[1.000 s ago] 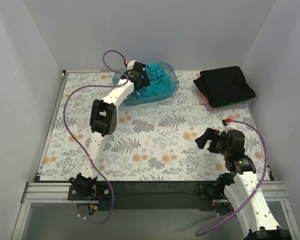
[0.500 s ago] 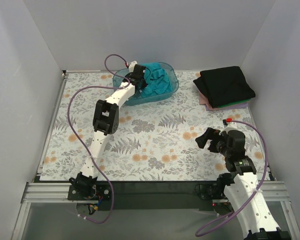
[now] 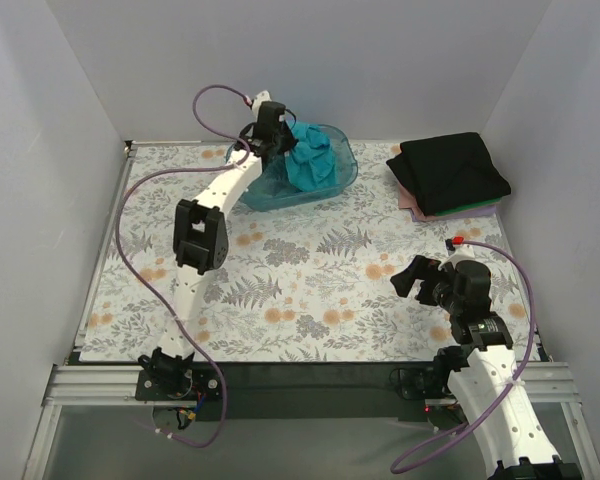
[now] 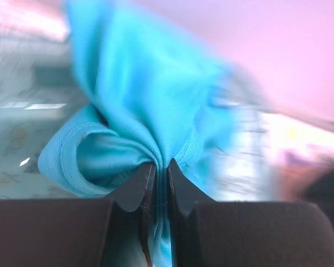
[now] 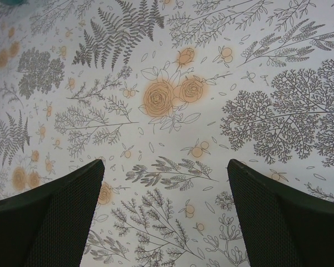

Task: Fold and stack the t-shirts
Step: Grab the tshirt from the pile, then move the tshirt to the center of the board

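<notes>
A teal-blue t-shirt (image 3: 308, 158) hangs bunched over the translucent teal tub (image 3: 342, 172) at the back of the table. My left gripper (image 3: 280, 142) is shut on a fold of that t-shirt (image 4: 150, 117), with the cloth pinched between both dark fingers (image 4: 138, 189) and lifted. Folded t-shirts (image 3: 450, 172) lie stacked at the back right, a black one on top with pinkish and green edges showing under it. My right gripper (image 3: 412, 280) hovers open over the flowered table near the front right, and its fingers (image 5: 55, 206) have nothing between them.
The table is covered by a flowered cloth (image 3: 310, 290). White walls enclose it on the left, back and right. A metal rail (image 3: 300, 380) runs along the near edge between the arm bases. Purple cables (image 3: 140, 250) trail along both arms.
My left gripper has closed on the teal-blue t-shirt in the tub and risen, pulling the cloth up into a bunch. The right arm has not moved.
</notes>
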Tool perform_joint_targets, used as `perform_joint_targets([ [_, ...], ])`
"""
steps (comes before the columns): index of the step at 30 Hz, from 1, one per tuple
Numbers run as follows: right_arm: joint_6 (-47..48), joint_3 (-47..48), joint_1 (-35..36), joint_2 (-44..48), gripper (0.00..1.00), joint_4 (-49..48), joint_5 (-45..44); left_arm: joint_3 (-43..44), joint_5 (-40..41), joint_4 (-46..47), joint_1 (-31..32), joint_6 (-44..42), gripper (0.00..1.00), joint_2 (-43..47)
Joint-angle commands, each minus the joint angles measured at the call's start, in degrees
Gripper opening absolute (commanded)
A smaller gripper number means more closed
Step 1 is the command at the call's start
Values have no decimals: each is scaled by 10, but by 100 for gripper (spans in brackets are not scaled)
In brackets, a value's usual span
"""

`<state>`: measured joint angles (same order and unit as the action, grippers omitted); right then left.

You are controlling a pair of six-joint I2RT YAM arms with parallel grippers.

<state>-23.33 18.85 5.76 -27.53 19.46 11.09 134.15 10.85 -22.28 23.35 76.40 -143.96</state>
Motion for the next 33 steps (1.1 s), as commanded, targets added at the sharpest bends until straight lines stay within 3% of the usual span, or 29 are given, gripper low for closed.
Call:
perform_joint_targets([
  [1, 9, -3, 1, -2, 98, -21, 3, -6, -64, 43, 2, -8, 0, 198],
  [6, 12, -2, 0, 5, 98, -21, 6, -117, -108, 42, 30, -40, 0, 343],
  [10, 20, 10, 1, 16, 98, -12, 17, -198, -100, 36, 98, -61, 0, 464],
  [15, 25, 49, 2, 41, 98, 36, 10, -320, -195, 22, 137, -12, 0, 604],
  [23, 32, 127, 1, 44, 98, 140, -30, -569, -184, 36, 201, 51, 1, 719],
  [25, 38, 135, 2, 39, 98, 154, -26, -623, -83, 6, 200, 88, 13, 730],
  [26, 40, 141, 1, 34, 98, 166, -20, -667, -16, -13, 200, 105, 36, 738],
  [28, 49, 147, 1, 17, 98, 180, -1, -718, 64, -80, 195, 144, 67, 740],
  [29, 54, 146, 1, 5, 98, 188, 17, -746, 86, -105, 193, 185, 88, 740],
  [30, 58, 143, 3, -1, 98, 192, 34, -757, 122, -156, 181, 230, 96, 743],
  [33, 41, 136, 35, -6, 98, 195, 47, -834, 140, -233, 160, 295, 97, 782],
])
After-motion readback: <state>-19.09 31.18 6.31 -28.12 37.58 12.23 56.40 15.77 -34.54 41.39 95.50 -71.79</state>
